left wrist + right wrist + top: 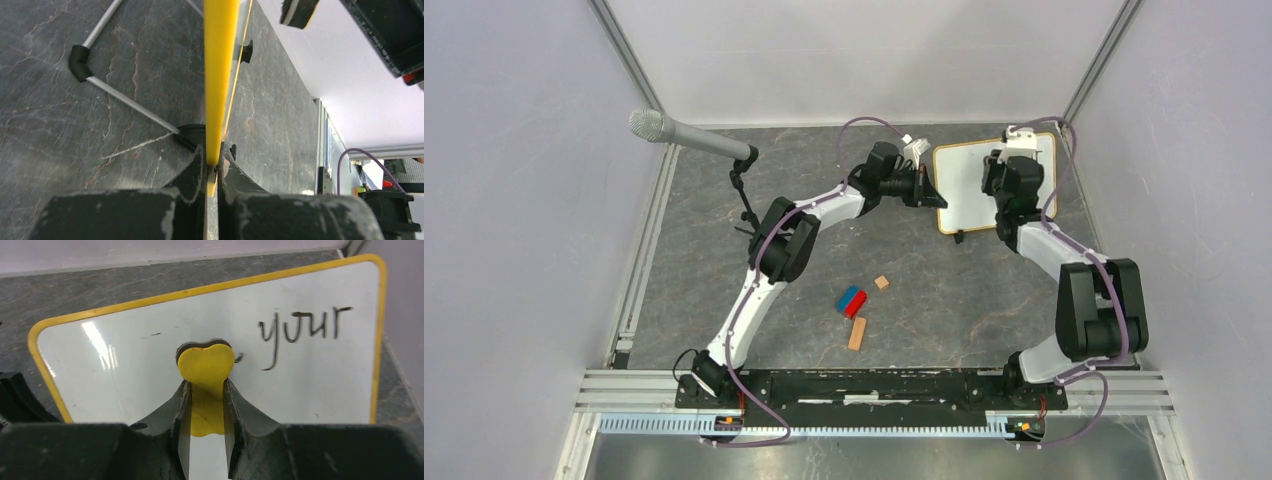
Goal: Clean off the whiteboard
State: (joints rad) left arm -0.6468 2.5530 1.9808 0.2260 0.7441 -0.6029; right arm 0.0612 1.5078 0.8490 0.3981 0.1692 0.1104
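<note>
The whiteboard (969, 195) sits at the far right of the grey marbled table (714, 270), a white rectangle with rounded corners and a yellow frame. In the right wrist view its surface (310, 385) carries the word "your" (305, 330) in dark ink towards the right side, with a short dark stroke just beside the eraser; the left part shows only glare and a few faint specks.

The left claw (927, 190) reaches in from the side and is closed on the board's left edge. Its own camera sees the yellow frame (218, 75) edge-on, pinched tight between the two fingers of the claw (212, 155).

The right claw (1002, 172) hangs over the middle of the board. It is clamped on a yellow heart-shaped eraser (205, 362) with a dark pad beneath it, the fingers of the claw (206, 387) squeezing its narrow lower part while the two lobes stick out ahead. The eraser's front lies over the white surface just left of the writing (whether the pad presses on the board cannot be told). It also shows at the top of the left wrist view (299, 11).

A microphone (689, 135) on a small stand stands at the far left. Near the middle of the table lie a blue and red block (852, 301), a small tan cube (881, 282) and a tan oblong block (857, 333), all well apart from the board.
</note>
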